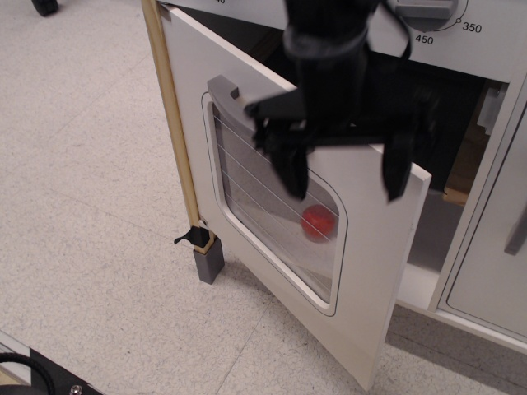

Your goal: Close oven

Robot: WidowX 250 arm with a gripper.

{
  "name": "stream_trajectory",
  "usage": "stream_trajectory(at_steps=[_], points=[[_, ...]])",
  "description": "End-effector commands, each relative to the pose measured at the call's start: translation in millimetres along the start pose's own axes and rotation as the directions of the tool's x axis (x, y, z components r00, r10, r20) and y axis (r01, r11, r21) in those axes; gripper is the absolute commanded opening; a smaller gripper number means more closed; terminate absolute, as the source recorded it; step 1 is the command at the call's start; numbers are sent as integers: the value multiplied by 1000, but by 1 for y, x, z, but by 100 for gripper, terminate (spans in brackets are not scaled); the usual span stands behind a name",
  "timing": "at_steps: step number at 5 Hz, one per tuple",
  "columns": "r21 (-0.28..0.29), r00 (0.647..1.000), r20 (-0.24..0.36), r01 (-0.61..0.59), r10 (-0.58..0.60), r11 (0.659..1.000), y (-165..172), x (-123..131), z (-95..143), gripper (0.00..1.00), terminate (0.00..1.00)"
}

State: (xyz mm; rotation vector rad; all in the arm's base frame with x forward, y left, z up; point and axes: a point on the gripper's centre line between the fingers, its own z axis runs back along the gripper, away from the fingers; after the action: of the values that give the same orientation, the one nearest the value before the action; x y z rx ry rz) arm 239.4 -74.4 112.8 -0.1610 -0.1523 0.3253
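The white oven door (362,271) stands partly open, hinged on the left, with its free edge toward me. Its wire-lined window (255,206) shows a red ball (319,222) behind it. Only the left end of the grey bar handle (225,87) shows; the rest is hidden by my arm. My black gripper (344,183) is open, hanging over the door's upper part. One finger (290,171) is in front of the window and the other (397,169) is at the door's free edge. The dark oven interior (449,107) and the numbered dial (436,16) lie behind.
A plain white cabinet door (490,263) with a grey handle (518,231) is at the right. A wooden post (170,115) with a grey foot (208,264) stands at the door's hinge side. Speckled floor (82,206) lies left and in front.
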Motion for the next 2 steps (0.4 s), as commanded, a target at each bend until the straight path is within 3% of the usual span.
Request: stream_trajectory(at_steps=[1, 2], points=[[0, 996, 42, 84, -84, 996, 22, 1, -28, 100, 0], [12, 991, 55, 118, -118, 993, 18, 13, -49, 100, 0]])
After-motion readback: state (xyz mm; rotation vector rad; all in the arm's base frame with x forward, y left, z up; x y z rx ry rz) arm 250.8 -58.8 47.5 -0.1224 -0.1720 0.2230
